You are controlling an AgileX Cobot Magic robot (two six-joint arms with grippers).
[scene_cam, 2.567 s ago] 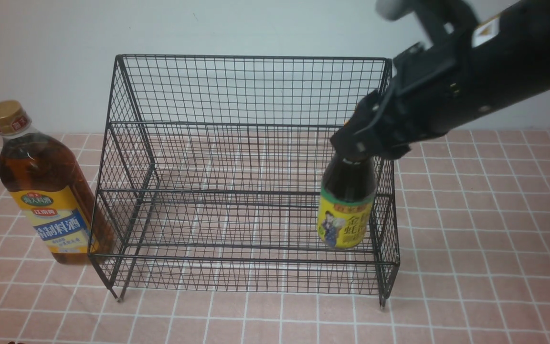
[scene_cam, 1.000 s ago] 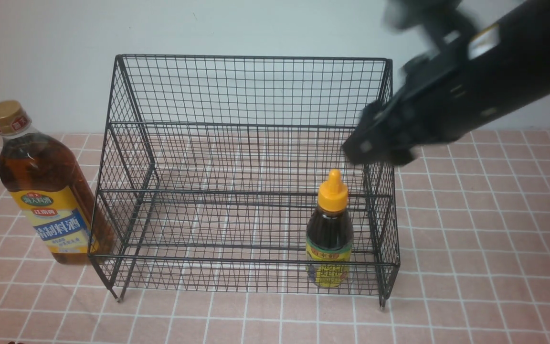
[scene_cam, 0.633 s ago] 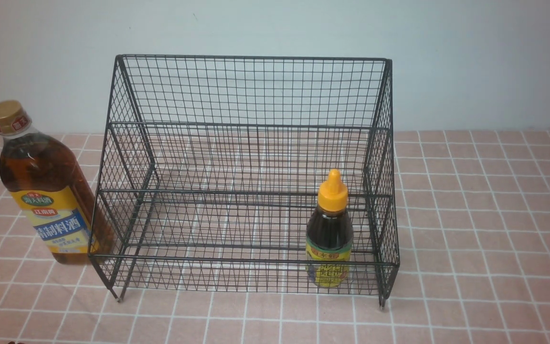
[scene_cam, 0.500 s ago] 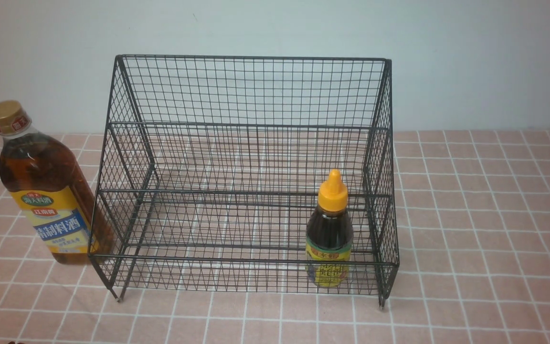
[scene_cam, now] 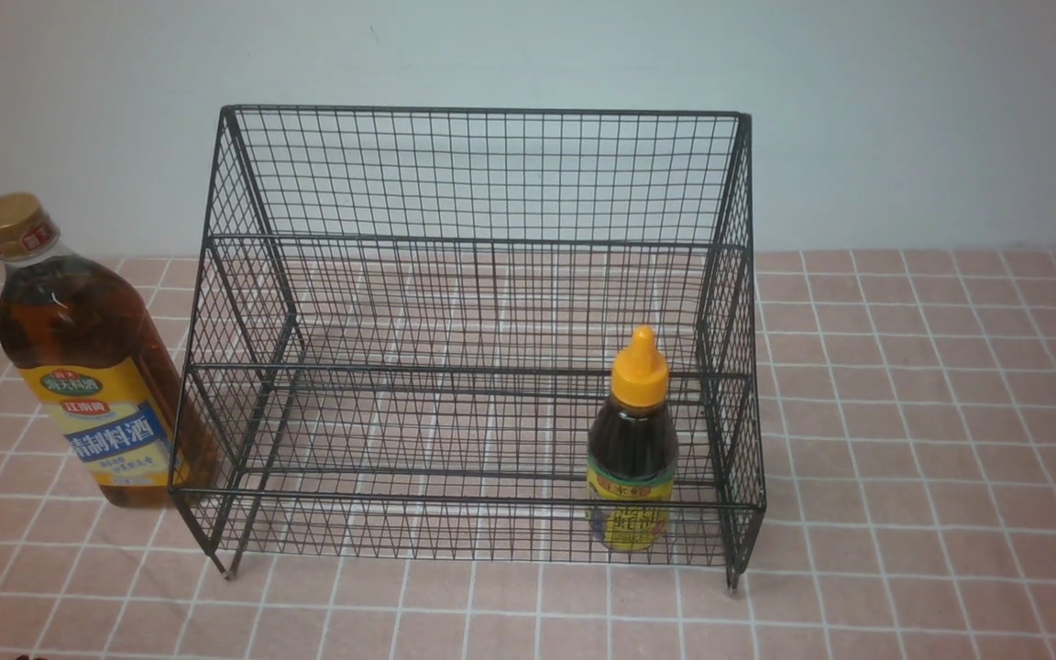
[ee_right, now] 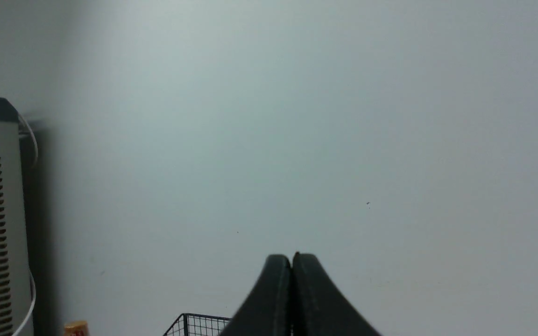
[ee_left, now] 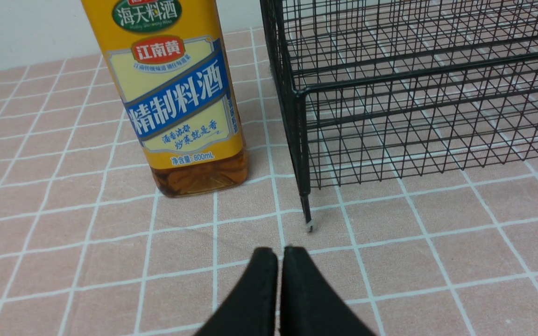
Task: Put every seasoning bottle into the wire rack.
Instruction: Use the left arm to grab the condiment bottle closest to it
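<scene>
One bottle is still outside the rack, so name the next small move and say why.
Probably open the left gripper: it is shut, facing the tall amber bottle, which stands outside the wire rack, beside its left end. The small dark bottle already stands on the rack's lower step, so only the tall one remains.

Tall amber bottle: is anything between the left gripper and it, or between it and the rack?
Only bare tiled surface lies between the shut left gripper and the tall amber bottle. The mesh side wall of the wire rack stands between the bottle and the shelves.
</scene>
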